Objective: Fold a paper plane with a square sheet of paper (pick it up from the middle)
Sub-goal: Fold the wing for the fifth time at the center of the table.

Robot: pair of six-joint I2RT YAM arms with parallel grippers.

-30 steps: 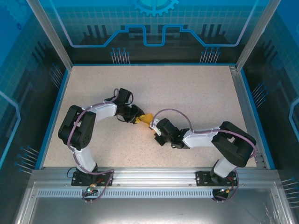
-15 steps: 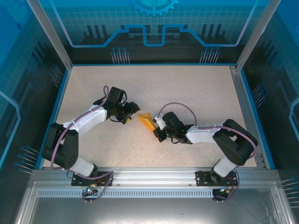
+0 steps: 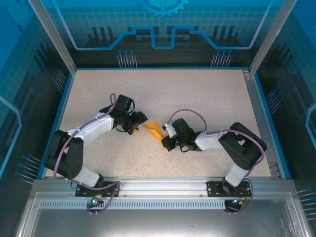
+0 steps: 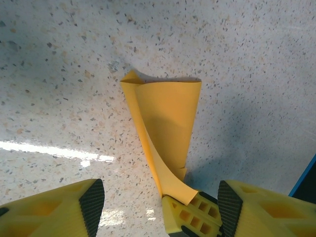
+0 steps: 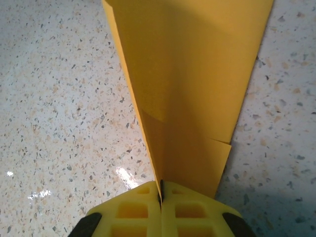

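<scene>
Speckled beige tabletop (image 3: pixel 197 94), ringed by blue-patterned enclosure walls (image 3: pixel 163 24).

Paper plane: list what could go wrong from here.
1. The right gripper pinches only the narrow end of the paper plane, so it may slip or pivot.
2. In the left wrist view one flap curls away, so the fold may spring open.
3. The left gripper stands open near the plane without touching it; closing in could crumple it.
</scene>
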